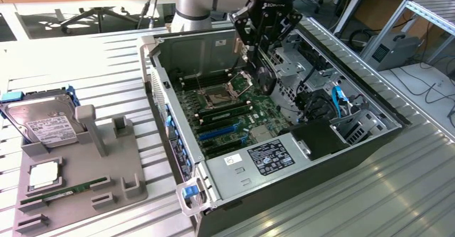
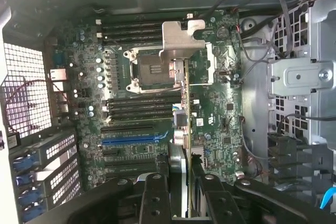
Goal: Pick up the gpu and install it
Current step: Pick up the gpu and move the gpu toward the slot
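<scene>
One tool (image 1: 261,56): clamped on the gpu (image 1: 266,80), card held on edge
Gpu place: inside the open computer case (image 1: 370,141), over the motherboard (image 1: 227,114)
Silver bracket (image 2: 182,38): just beside the processor socket (image 2: 149,69)
Counter (image 1: 398,194): grey holder (image 1: 85,168) with hard drive (image 1: 46,122), well apart from case

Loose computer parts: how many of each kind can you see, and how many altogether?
Boxy silver hard drive with white label, in grey plastic holder: 1
Square silver processor chip, in holder: 1
Slim green memory stick, in holder: 1
Flat dark expansion card with silver bracket, gripped by gripper: 1
Total: 4
</scene>
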Motion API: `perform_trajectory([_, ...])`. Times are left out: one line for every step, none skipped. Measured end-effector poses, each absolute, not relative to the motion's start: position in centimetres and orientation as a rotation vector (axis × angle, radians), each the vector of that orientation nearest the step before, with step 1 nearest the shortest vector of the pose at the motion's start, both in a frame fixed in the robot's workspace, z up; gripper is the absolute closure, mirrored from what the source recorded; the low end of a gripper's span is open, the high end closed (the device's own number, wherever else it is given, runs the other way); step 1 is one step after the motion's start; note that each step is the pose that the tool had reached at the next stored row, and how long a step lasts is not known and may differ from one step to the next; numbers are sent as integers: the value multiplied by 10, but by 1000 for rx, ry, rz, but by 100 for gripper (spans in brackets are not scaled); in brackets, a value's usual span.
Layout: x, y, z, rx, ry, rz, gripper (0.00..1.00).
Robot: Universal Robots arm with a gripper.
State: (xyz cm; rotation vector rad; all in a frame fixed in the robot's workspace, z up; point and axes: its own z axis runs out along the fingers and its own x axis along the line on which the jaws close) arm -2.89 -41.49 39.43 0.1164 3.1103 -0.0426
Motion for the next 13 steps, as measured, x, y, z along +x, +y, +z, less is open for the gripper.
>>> perform_trajectory([-28,-415,394,116,3110,-43,73])
perform_trajectory([-27,-414,394,116,3110,-43,73])
perform_trajectory([-26,-414,393,116,3110,-43,73])
perform_trajectory([-25,-414,393,116,3110,-43,73])
perform_trajectory([-23,-413,392,116,3110,-43,73])
perform_trajectory([-21,-413,392,116,3110,-44,73])
perform_trajectory([-20,-412,391,117,3110,-44,73])
perform_trajectory([-19,-412,391,117,3110,-44,73])
perform_trajectory([-18,-412,391,116,3110,-44,73])
perform_trajectory([-16,-411,390,116,3110,-44,73])
perform_trajectory([-15,-411,390,116,3110,-45,73])
perform_trajectory([-14,-410,390,116,3110,-45,73])
perform_trajectory([-13,-410,389,116,3110,-45,73])
